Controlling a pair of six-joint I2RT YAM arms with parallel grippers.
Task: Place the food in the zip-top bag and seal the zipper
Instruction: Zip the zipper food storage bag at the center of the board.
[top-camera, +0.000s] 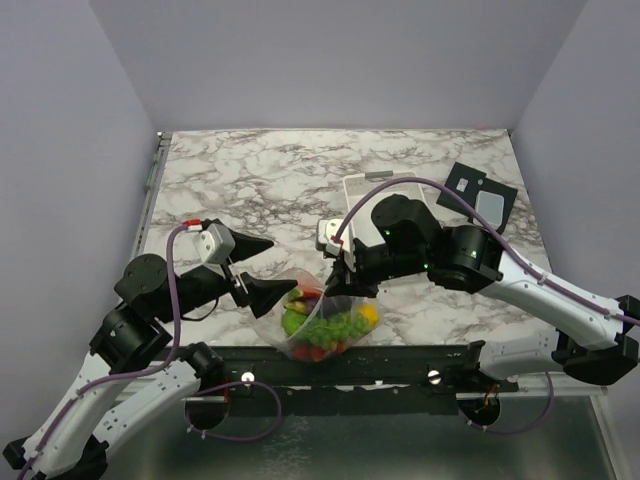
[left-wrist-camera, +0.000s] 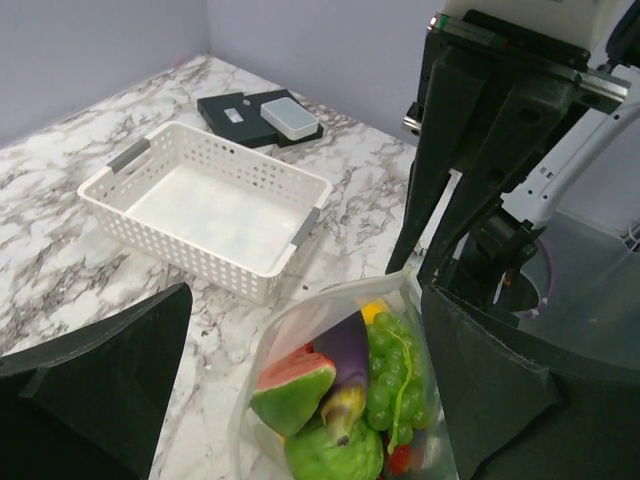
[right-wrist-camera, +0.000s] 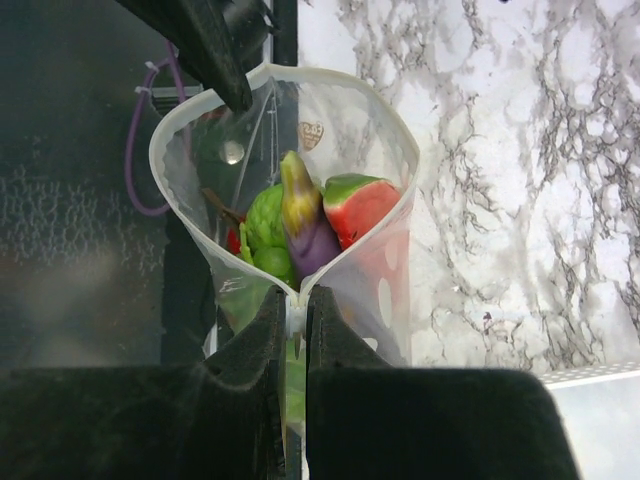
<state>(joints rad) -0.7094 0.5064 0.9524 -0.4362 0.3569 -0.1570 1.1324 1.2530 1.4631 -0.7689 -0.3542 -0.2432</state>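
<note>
The clear zip-top bag (top-camera: 320, 322) hangs from my right gripper over the table's front edge. Its mouth gapes in a teardrop shape (right-wrist-camera: 300, 130). Inside is the food: a watermelon slice (left-wrist-camera: 295, 388), a purple eggplant (right-wrist-camera: 305, 228), green grapes (left-wrist-camera: 398, 375) and other green and red pieces. My right gripper (right-wrist-camera: 297, 305) is shut on one end of the zipper rim (right-wrist-camera: 385, 120), pinching both sides together. My left gripper (left-wrist-camera: 305, 300) stands open, with one finger on each side of the bag and touching nothing; in the top view the left gripper (top-camera: 283, 267) sits just left of the bag.
A white perforated basket (left-wrist-camera: 200, 205) sits empty behind the bag, partly hidden by the right arm in the top view (top-camera: 360, 188). Black flat pieces (top-camera: 480, 192) lie at the back right. A black rail (top-camera: 400, 360) runs along the table's front edge.
</note>
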